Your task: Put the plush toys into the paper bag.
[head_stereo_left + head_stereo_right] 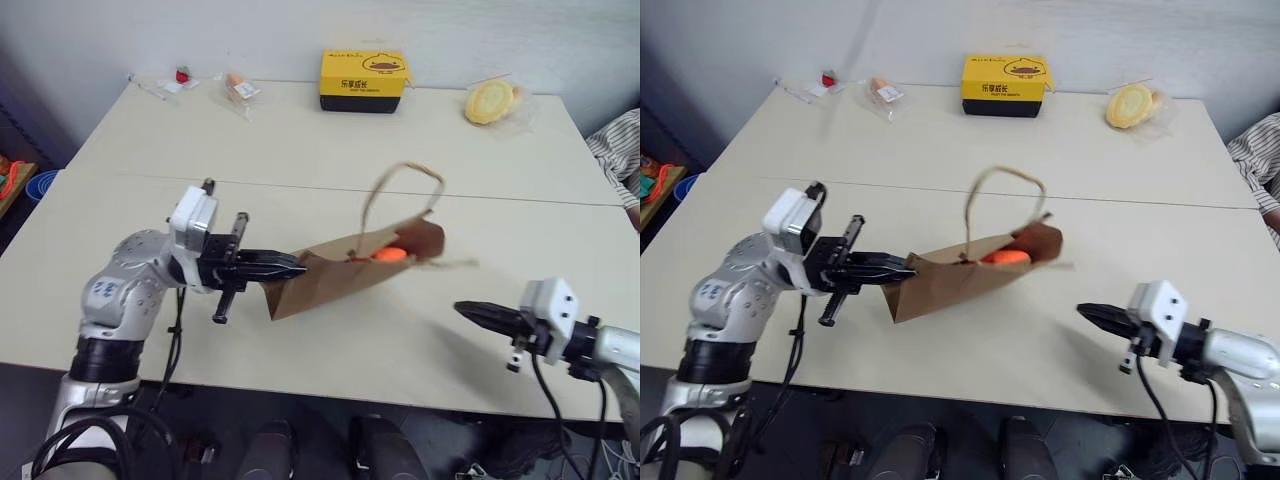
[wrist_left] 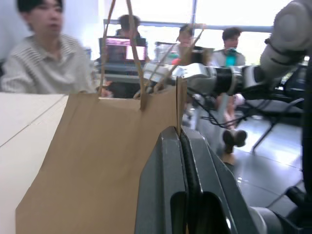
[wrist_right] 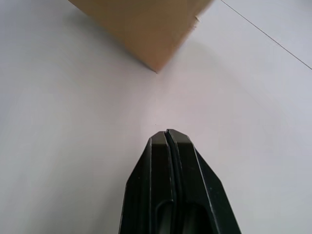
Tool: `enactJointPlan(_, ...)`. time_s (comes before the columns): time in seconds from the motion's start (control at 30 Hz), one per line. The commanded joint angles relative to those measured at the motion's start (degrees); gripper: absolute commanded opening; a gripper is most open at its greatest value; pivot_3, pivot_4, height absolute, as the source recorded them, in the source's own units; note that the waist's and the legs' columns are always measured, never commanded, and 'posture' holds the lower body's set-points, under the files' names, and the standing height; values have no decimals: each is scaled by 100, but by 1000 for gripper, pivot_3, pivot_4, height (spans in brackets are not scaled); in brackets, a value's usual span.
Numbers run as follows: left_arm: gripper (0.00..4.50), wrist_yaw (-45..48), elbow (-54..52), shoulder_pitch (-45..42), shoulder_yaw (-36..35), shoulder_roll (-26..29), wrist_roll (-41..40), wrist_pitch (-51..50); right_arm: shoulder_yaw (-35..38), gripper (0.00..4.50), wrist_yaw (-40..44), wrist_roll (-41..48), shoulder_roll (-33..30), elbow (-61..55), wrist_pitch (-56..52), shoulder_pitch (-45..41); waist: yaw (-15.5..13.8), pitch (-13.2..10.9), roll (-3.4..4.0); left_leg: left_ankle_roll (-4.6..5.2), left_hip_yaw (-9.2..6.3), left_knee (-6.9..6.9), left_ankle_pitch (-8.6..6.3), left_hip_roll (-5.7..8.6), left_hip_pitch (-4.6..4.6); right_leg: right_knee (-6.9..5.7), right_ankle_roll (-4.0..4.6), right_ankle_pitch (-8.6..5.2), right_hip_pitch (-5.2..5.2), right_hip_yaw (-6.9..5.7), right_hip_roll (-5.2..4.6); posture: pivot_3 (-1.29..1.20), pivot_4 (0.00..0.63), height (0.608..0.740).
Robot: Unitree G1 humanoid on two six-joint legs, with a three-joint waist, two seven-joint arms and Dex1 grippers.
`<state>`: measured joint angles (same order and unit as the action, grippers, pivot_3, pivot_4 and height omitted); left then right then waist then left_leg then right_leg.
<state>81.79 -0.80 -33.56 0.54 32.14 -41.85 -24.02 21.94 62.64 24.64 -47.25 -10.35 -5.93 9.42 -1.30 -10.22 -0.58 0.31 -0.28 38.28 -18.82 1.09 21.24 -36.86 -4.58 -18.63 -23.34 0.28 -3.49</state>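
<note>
At the far left of the white table (image 1: 300,140) two tiny wrapped items lie near the back edge, a red one (image 1: 183,75) and an orange one (image 1: 238,86); neither is part of the job, and they sit well apart from the action.

Nearer the front, the left gripper (image 1: 290,266) points sideways toward the robot's right with its black fingers pressed together on the upper side edge of the brown paper bag (image 1: 340,275). The left wrist view confirms the pinch: the kraft paper edge runs down between the closed fingers (image 2: 165,195). Held this way, the bag is roughly upright with its mouth facing up, probably so that the contents stay inside.

At the bag's mouth an orange plush toy (image 1: 388,255) shows inside, half hidden by the paper rim. The smaller red toy cannot be made out; it may be deeper in the bag. One twisted loop handle (image 1: 405,190) stands up above the mouth.

Behind, a yellow-and-black cardboard box (image 1: 364,80) and a wrapped yellow round toy (image 1: 490,102) rest at the back edge.

At the right, the right gripper (image 1: 487,316) hovers over bare table, jaws fully closed on nothing, clear of the bag.
</note>
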Motion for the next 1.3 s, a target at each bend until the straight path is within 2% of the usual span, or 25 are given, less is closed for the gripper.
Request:
enactJointPlan(0.03,12,581,638,-254,131,29,304,374,703,0,211,194,-176,18,109,366,6,0,1,1,1,-1,0,0,-2,-2,0,0,0,1,1,0,150,740)
enactJointPlan(0.27,12,908,1961,-508,110,11,931,1520,1173,0,13,485,-52,-767,-307,1014,78,0,0,0,3,-2,1,-8,-5,-11,0,0,-3,6,7,0,150,740)
enactJointPlan(0.43,12,948,2723,-785,133,-128,1285,2446,1147,0,-161,567,73,-1089,-483,1159,39,0,0,0,1,-1,2,-7,-4,-9,-1,0,-3,4,4,0,150,740)
enactJointPlan(0.7,12,1067,3649,-1321,216,-1,1653,3114,981,0,-191,534,300,-1100,-400,1218,-5,1,-2,1,3,2,1,-3,-1,-9,-3,1,-4,4,2,0,150,740)
enactJointPlan(0.93,12,995,3906,-1452,298,-19,1786,3303,731,0,-156,535,530,-1003,-180,1126,1,1,-2,1,2,3,1,-3,-2,-13,-3,1,-5,3,3,0,150,740)
enactJointPlan(1.03,12,743,3731,-1387,248,30,1749,2798,563,0,-241,669,765,-1071,-113,965,4,1,-3,1,2,4,1,-3,-1,-16,-3,1,-5,3,3,0,150,740)
enactJointPlan(1.13,600,592,3351,-1197,170,156,1688,2441,445,0,-340,583,869,-1090,-19,797,12,1,-3,0,2,5,2,-3,-1,-21,-3,1,-7,4,3,0,150,740)
enactJointPlan(1.2,1237,451,3140,-1005,52,283,1708,2406,389,0,-723,298,908,-993,87,467,56,1,-3,0,2,4,2,-5,-1,-34,-3,1,-7,5,4,0,150,740)
enactJointPlan(1.3,2166,219,2991,-761,-189,486,1761,2557,208,592,-627,575,729,-970,-391,215,100,1,-3,-2,2,6,3,-5,-2,-47,-3,1,-12,7,3,0,150,740)
